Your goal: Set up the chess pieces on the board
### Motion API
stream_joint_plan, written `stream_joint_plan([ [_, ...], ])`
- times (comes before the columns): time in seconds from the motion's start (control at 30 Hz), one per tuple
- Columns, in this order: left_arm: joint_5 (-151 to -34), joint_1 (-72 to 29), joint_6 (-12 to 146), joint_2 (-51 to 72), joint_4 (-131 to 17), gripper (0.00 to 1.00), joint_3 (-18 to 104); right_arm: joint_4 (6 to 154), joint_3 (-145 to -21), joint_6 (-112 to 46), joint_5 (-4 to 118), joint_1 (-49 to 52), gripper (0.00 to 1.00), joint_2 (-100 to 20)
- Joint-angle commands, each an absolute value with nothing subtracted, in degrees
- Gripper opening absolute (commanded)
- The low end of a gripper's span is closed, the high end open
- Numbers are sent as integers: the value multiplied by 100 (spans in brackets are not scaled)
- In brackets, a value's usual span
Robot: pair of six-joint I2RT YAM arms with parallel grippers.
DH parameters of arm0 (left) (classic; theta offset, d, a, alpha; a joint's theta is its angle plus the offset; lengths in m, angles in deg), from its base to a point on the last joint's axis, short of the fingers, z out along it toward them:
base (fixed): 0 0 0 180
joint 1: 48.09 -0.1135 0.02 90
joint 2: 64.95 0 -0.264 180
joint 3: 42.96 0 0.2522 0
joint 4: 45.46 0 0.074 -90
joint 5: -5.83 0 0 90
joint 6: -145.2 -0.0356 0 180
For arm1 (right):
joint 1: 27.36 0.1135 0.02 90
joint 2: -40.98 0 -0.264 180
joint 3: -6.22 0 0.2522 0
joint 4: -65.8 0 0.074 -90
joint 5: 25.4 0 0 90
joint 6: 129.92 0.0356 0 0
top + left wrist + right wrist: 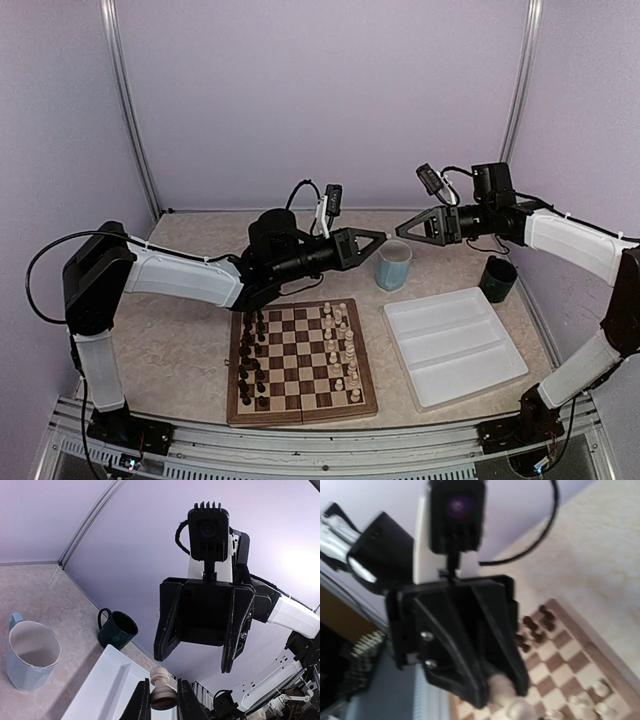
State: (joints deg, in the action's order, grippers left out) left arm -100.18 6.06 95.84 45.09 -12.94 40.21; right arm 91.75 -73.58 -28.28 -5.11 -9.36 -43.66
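Note:
The board (300, 406) lies at the table's front centre, with cream chess pieces (340, 345) on its right columns and dark ones (252, 365) on its left. Both arms are raised and their grippers meet tip to tip above the table's back. My left gripper (381, 237) is shut on a cream pawn (161, 676), held by its base, head pointing outward. My right gripper (402, 229) faces it, and in the left wrist view (195, 662) its fingers stand apart and empty. The blurred right wrist view shows the left gripper with the pawn (512, 704) over the board (570, 650).
A white plastic tray (450, 345) lies right of the board. A light blue mug (393, 265) stands just below the two gripper tips. A dark green mug (497, 279) stands at the back right. Walls enclose the back and sides.

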Motion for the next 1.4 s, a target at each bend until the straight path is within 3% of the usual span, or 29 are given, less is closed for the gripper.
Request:
stream_joint_plan([
  [0.0, -9964, 692, 9505, 4567, -1041, 12, 4239, 8392, -7235, -2053, -1027, -925, 48, -4440],
  [0.4, -10012, 753, 9492, 4614, -1067, 12, 4336, 8267, -7160, -1980, -963, -908, 44, -4603],
  [0.63, -10014, 751, 9536, 4682, -1083, 12, 4393, 7980, -7049, -1772, -1169, -852, 26, -4581],
  [1.0, -10061, 750, 9580, 4813, -1070, 12, 4515, 7983, -6994, -1758, -1236, -762, 17, -4559],
  [1.13, -10041, 750, 9574, 4823, -1122, 13, 4529, 7922, -7066, -1916, -1250, -763, 4, -4536],
  [1.27, -9959, 740, 9431, 4712, -1359, 22, 4480, 8683, -7421, -2621, -1026, -784, 0, -4492],
  [1.37, -9825, 701, 9176, 4431, -1711, 33, 4393, 9414, -7760, -3330, -680, -803, 0, -4472],
])
